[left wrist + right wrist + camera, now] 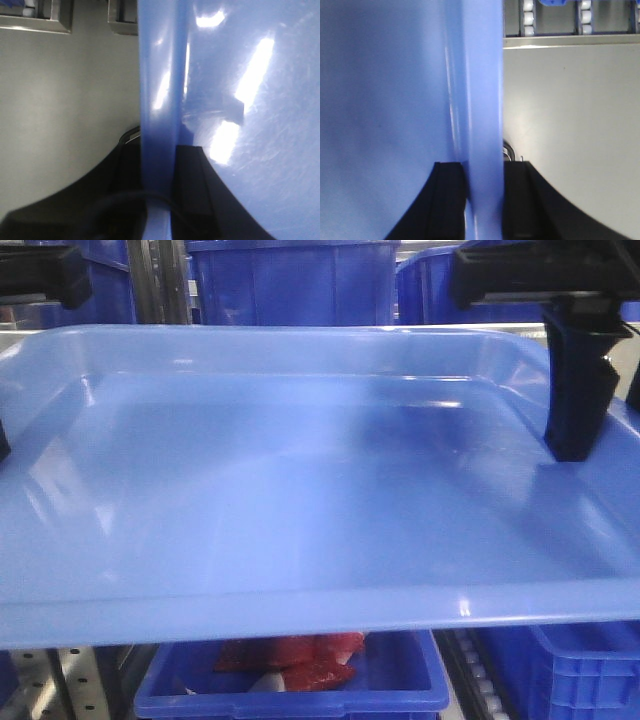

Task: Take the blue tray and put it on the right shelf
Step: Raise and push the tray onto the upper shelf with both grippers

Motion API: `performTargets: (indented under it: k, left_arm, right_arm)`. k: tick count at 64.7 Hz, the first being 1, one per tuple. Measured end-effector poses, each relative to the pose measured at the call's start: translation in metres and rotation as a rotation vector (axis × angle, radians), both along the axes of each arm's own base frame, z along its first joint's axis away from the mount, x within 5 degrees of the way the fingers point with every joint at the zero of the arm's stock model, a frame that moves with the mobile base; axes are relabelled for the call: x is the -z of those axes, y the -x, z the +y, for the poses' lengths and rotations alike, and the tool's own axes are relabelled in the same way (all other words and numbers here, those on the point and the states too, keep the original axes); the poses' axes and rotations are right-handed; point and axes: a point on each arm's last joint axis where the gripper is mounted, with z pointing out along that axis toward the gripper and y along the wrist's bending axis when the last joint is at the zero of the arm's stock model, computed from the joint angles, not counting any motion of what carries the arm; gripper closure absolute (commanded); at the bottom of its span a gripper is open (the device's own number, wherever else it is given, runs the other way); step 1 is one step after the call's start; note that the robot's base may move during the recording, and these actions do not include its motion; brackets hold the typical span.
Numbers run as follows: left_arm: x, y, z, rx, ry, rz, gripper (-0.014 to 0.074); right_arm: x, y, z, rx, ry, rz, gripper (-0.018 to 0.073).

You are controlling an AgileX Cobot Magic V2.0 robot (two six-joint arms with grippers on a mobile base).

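Note:
The blue tray (300, 490) fills the front view, held level in the air with nothing in it. My right gripper (590, 440) is shut on its right rim, one black finger (578, 400) standing inside the tray. In the right wrist view the right gripper (484, 170) pinches the rim of the blue tray (480, 100) between both fingers. My left gripper (159, 155) is shut the same way on the left rim of the blue tray (160, 75). I cannot pick out the right shelf; the tray hides most of the rack.
Deep dark-blue bins (290, 280) stand behind the tray. Below it a dark-blue bin (290, 690) holds red packets (295, 652), with another bin (580, 670) to its right. A perforated metal upright (80, 680) and a roller track (465, 665) show at the bottom.

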Motion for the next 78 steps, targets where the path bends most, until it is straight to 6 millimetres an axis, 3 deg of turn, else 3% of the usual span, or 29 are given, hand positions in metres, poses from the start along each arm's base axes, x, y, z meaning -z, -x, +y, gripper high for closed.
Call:
performTargets:
  k: [12, 24, 32, 43, 56, 68, 78]
  left_arm:
    - [-0.018, -0.004, -0.001, 0.005, 0.007, -0.041, 0.0645]
    - [-0.054, -0.014, -0.003, 0.04, 0.032, -0.154, 0.0645]
    - [-0.075, -0.028, -0.002, 0.03, 0.048, -0.208, 0.0645]
    - [-0.101, -0.066, -0.002, 0.043, 0.047, -0.29, 0.0645]
    - [-0.114, -0.118, -0.006, 0.049, 0.024, -0.349, 0.0644]
    - [-0.115, -0.16, -0.011, 0.04, 0.014, -0.393, 0.0638]
    - [-0.106, -0.187, -0.012, 0.031, 0.005, -0.408, 0.0531]
  right_arm:
    - [-0.024, -0.002, 0.0, 0.009, 0.0, -0.01, 0.0337]
    - [-0.063, -0.011, -0.005, -0.001, -0.005, -0.105, 0.0337]
    - [-0.086, -0.029, -0.01, 0.001, -0.02, -0.178, 0.0337]
    - [-0.104, -0.067, -0.013, 0.002, -0.024, -0.234, 0.0337]
    - [-0.114, -0.115, -0.012, 0.017, -0.027, -0.287, 0.0337]
    - [-0.108, -0.159, -0.009, 0.037, -0.015, -0.311, 0.0337]
    - [-0.098, -0.185, -0.004, 0.028, 0.006, -0.324, 0.0337]
